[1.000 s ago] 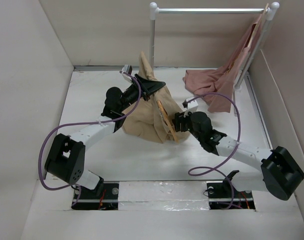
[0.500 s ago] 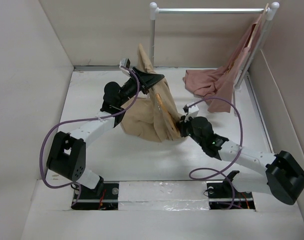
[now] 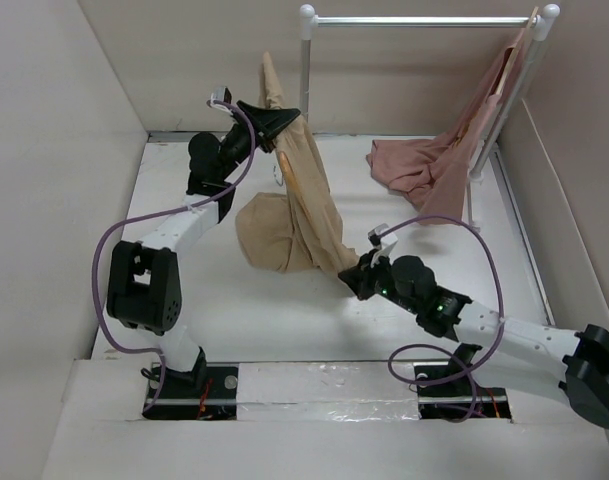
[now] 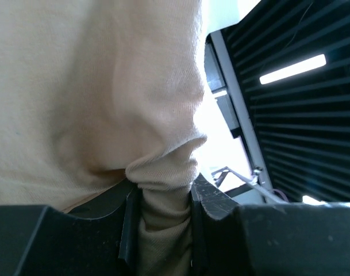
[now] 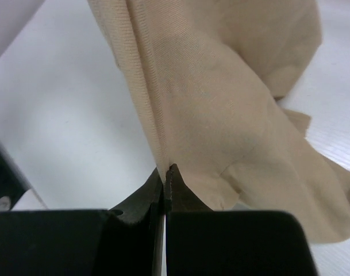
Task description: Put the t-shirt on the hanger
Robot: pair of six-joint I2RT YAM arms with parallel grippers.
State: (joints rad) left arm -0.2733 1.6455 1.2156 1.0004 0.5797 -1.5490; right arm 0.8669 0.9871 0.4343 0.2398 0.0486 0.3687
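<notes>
The tan t-shirt (image 3: 306,222) hangs stretched from high at the back down to the table. My left gripper (image 3: 275,124) is shut on a bunched fold of it near the top; in the left wrist view the cloth (image 4: 106,98) fills the left part of the frame and is squeezed between the fingers (image 4: 204,198). A strip of the light wooden hanger (image 3: 297,192) shows against the shirt just below that grip. My right gripper (image 3: 352,277) is shut on the shirt's lower edge; in the right wrist view the hem (image 5: 157,138) runs into the closed right gripper (image 5: 165,172).
A dusty-pink garment (image 3: 424,172) lies and drapes at the back right under the silver rail (image 3: 424,20) with white posts (image 3: 306,70). Beige walls close in the left, back and right. Purple cables loop off both arms.
The left gripper has lifted the shirt up and toward the back left. The right gripper has shut on the shirt's lower edge and drawn toward the near side, stretching the cloth.
</notes>
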